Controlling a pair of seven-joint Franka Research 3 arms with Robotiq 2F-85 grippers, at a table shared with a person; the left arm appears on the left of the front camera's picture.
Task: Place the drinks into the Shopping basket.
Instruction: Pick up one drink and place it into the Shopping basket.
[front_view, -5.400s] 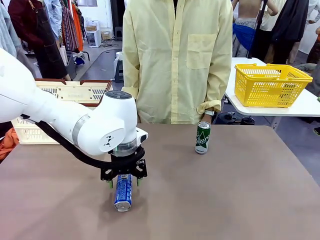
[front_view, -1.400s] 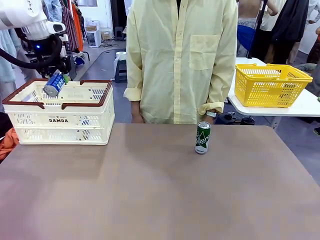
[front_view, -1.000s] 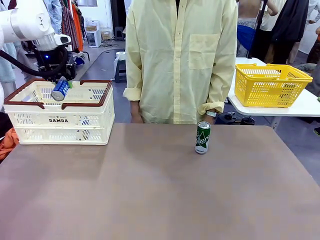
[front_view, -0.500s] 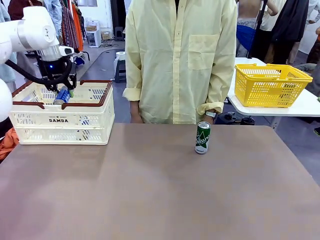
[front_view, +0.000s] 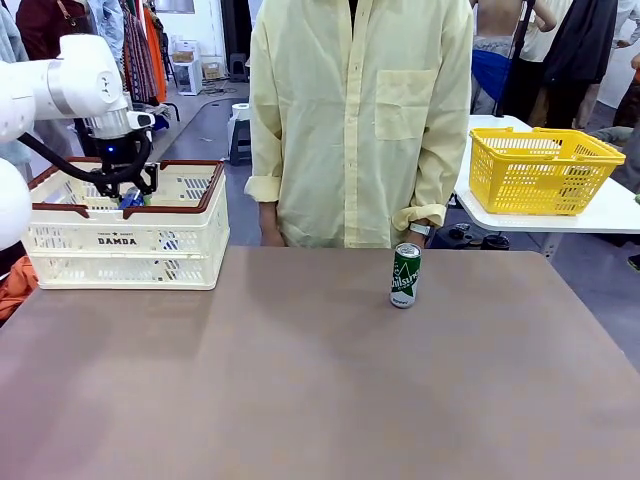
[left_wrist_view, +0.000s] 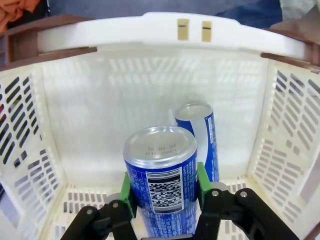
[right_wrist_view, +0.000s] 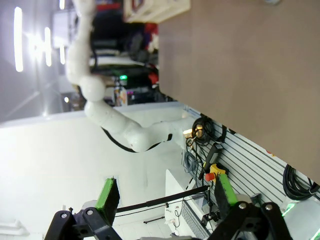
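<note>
Two blue cans, one green can, one Shopping basket. Left pincer is clamped on the held blue can, a pad on each side, down inside the Shopping basket. Second blue can sits just beyond it in the basket. Green can stands upright on the counter, well right of the basket. Right pincer gapes wide, empty.

Beyond the brown table stand a white side table and clothes rack.

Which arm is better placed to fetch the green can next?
Right, likely: the green can stands right of centre; the right gripper is open and empty, while the left gripper holds a blue can inside the Shopping basket.
</note>
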